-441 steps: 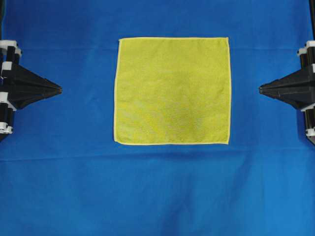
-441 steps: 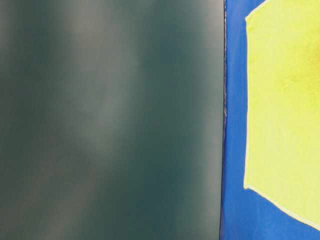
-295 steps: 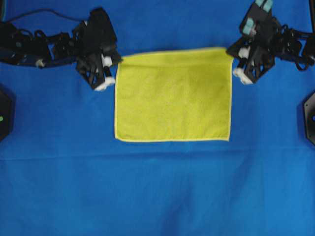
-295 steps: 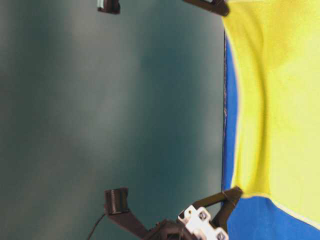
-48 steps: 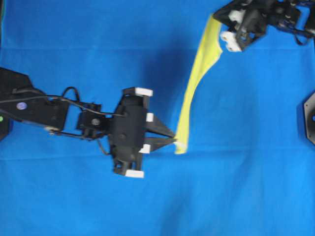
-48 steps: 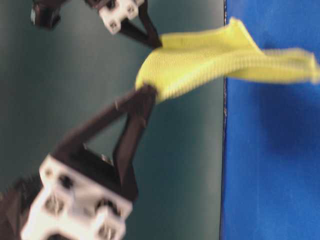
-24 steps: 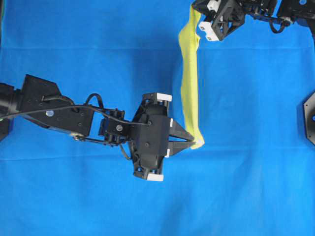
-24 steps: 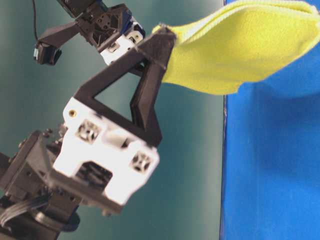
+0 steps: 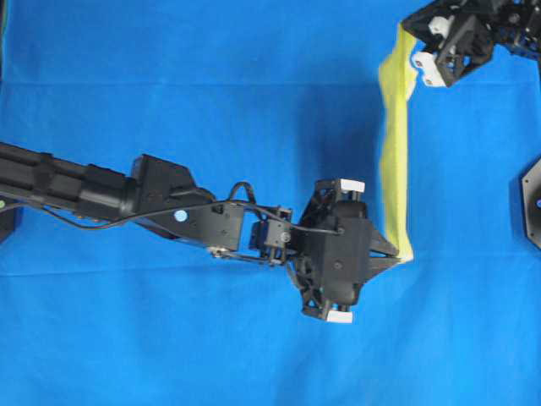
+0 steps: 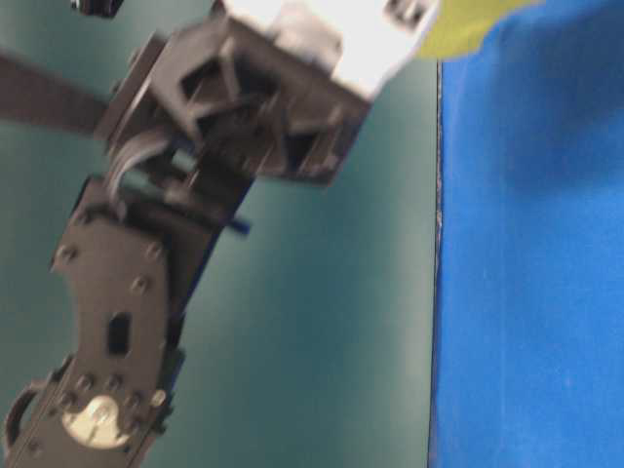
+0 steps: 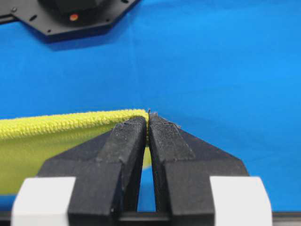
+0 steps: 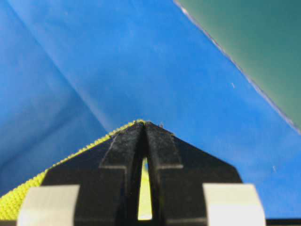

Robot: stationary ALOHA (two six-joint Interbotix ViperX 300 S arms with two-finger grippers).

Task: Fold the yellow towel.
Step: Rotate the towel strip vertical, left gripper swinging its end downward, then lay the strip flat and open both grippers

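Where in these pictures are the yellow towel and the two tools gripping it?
yellow towel [image 9: 392,161], overhead view, middle of the hanging strip.
left tool [image 9: 402,256], overhead view, tips pinching the towel's lower end.
right tool [image 9: 404,40], overhead view, tips at the towel's upper end.

Yellow towel [image 9: 394,161]: nubbly cloth. Blue cloth [image 9: 169,76]: smooth, matt. Left pincer [image 11: 148,123]: matt black plastic.

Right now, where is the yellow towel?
In the overhead view, the yellow towel hangs stretched right of centre above the blue cloth, between the left gripper and right gripper.

yellow towel [image 10: 468,24] mostly beyond table-level frame
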